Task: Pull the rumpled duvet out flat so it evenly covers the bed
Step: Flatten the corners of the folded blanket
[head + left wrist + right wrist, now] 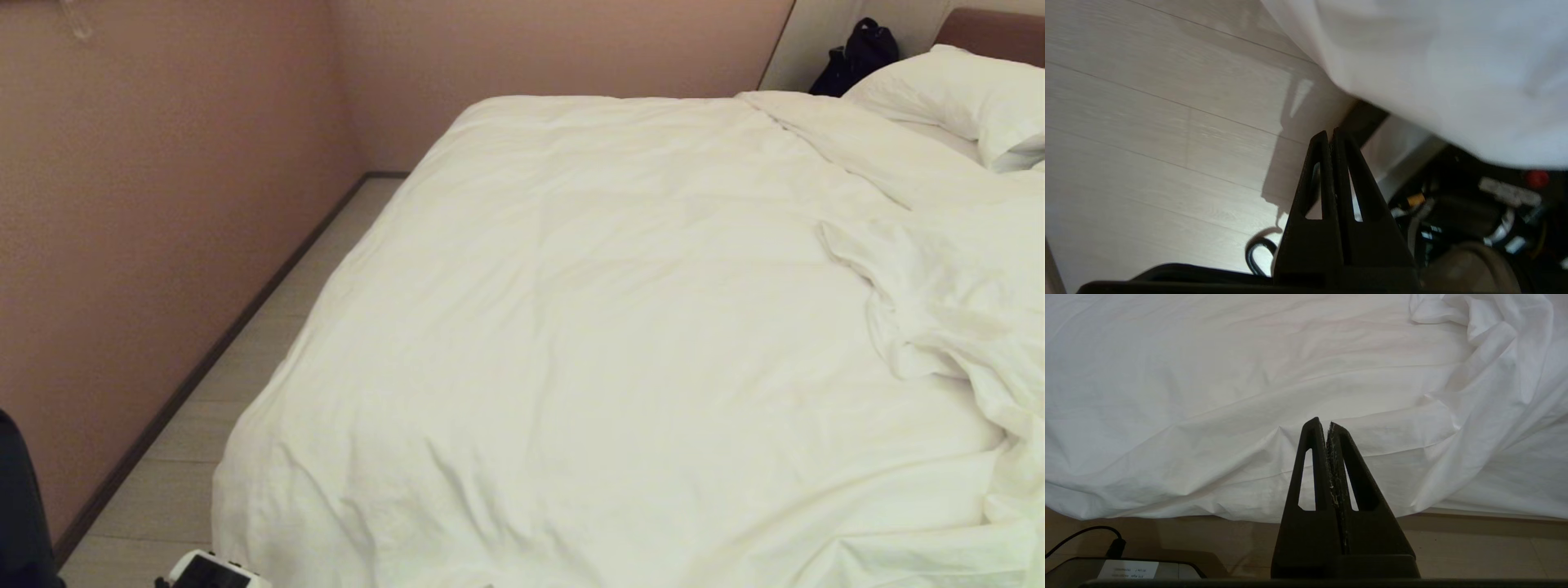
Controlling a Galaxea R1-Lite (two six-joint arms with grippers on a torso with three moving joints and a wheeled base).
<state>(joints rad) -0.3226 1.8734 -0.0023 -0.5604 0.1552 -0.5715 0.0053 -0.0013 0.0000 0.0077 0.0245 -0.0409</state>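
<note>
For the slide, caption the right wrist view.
Shut right gripper hangs empty before the creased white duvet draping the bed's edge.

Bed (992, 28): duvet (620, 327) spread, pillow (963, 94) atop.

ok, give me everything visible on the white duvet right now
The thick white cotton-covered duvet lies mostly flat over the wide bed, lightly creased, draping down the near and left sides toward the pale wood floor. Toward the right it is bunched into rumpled folds, below the plump white pillow. Neither gripper touches it.
</note>
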